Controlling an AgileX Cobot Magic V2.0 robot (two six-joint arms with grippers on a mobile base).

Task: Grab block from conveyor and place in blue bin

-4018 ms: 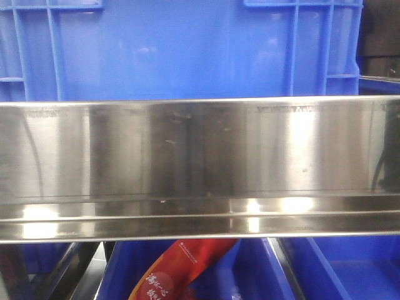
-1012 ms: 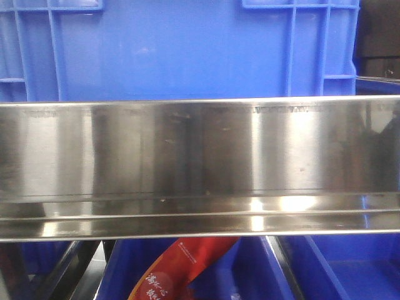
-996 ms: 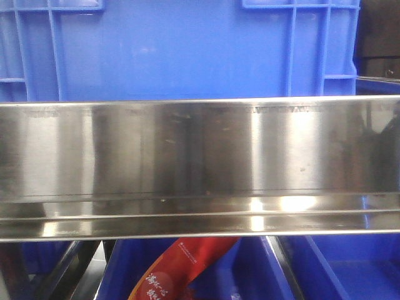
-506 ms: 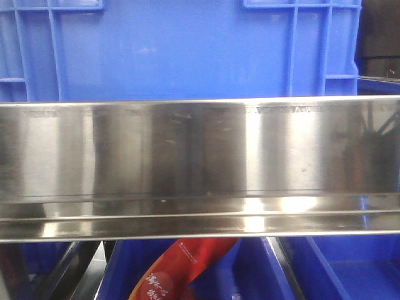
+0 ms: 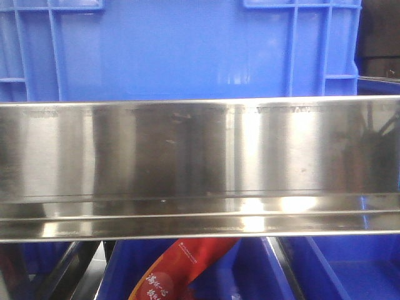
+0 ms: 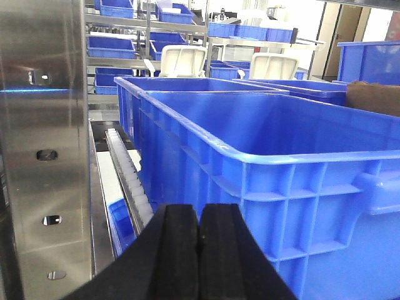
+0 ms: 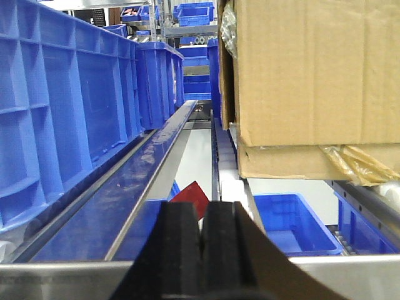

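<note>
No block and no conveyor belt show in any view. A large blue bin (image 5: 175, 50) fills the top of the front view behind a steel rail. In the left wrist view my left gripper (image 6: 200, 219) is shut, its black fingers pressed together with nothing between them, just in front of the near corner of a big blue bin (image 6: 300, 187). My right gripper (image 7: 201, 219) is also shut and holds nothing. It hovers over a steel ledge, with tall blue bins (image 7: 62, 112) along its left.
A polished steel rail (image 5: 187, 156) spans the front view. A red packet (image 5: 181, 269) lies in a lower blue bin and shows behind the right gripper as a red packet (image 7: 190, 197). A cardboard box (image 7: 306, 69) overhangs on the right. A steel post (image 6: 44, 156) and a roller track (image 6: 128, 181) stand on the left.
Only the reflections on the steel rail have shifted a little. Nothing else in the front view has moved.
</note>
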